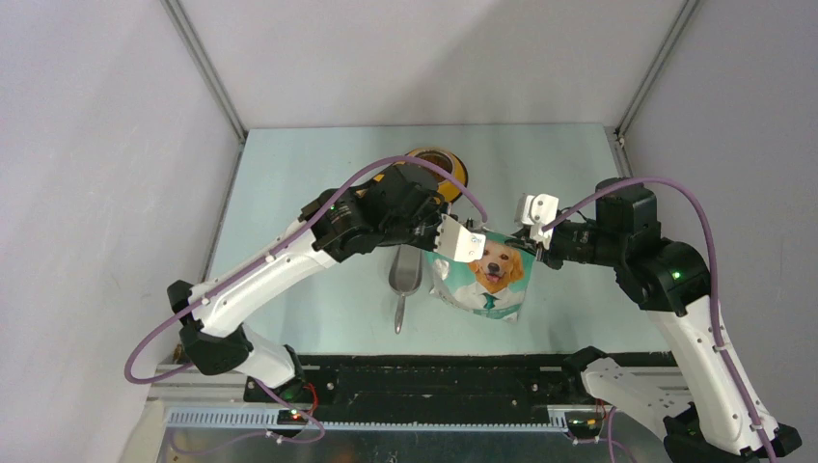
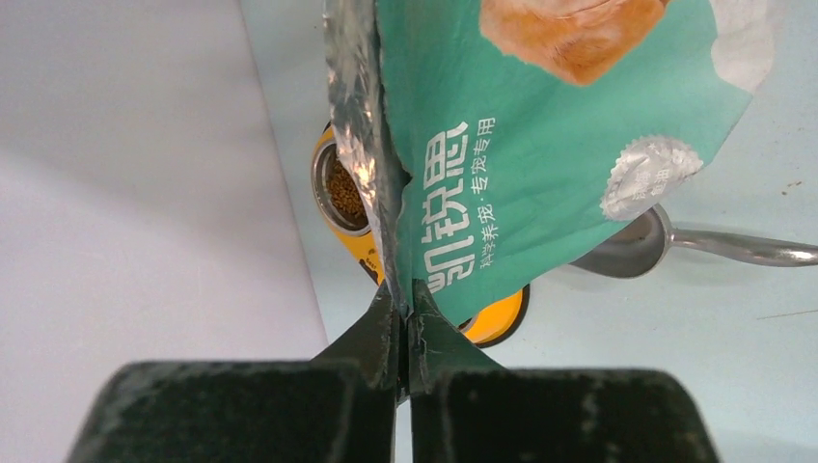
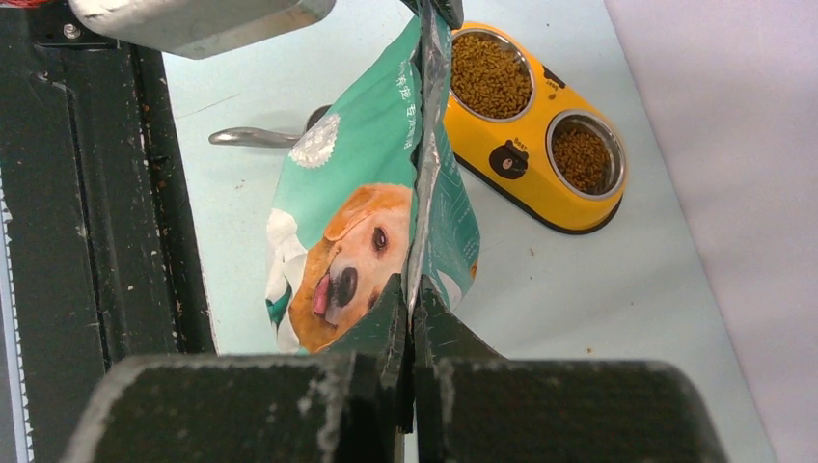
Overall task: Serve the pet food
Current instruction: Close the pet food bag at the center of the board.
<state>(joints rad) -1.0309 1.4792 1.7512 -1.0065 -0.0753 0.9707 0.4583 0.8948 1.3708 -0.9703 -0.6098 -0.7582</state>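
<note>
The teal-and-white dog-print bag (image 1: pixel 484 278) stands on the table between both arms. My left gripper (image 1: pixel 446 237) (image 2: pixel 405 294) is shut on one end of the bag's (image 2: pixel 540 116) silver-lined top edge. My right gripper (image 1: pixel 533 231) (image 3: pixel 410 285) is shut on the opposite end of the bag (image 3: pixel 352 183). Brown pet food (image 3: pixel 490 63) fills both steel cups of a yellow double bowl (image 3: pixel 526 178); the second cup's pet food (image 3: pixel 581 156) lies farther right. One cup of pet food (image 2: pixel 342 193) shows past the bag in the left wrist view.
A grey metal scoop (image 1: pixel 405 278) (image 2: pixel 637 246) lies on the table by the bag's left side, handle (image 3: pixel 251 138) toward the arm bases. The yellow bowl (image 1: pixel 442 162) sits at the back, half hidden by my left arm. A black rail (image 1: pixel 424 376) runs along the near edge.
</note>
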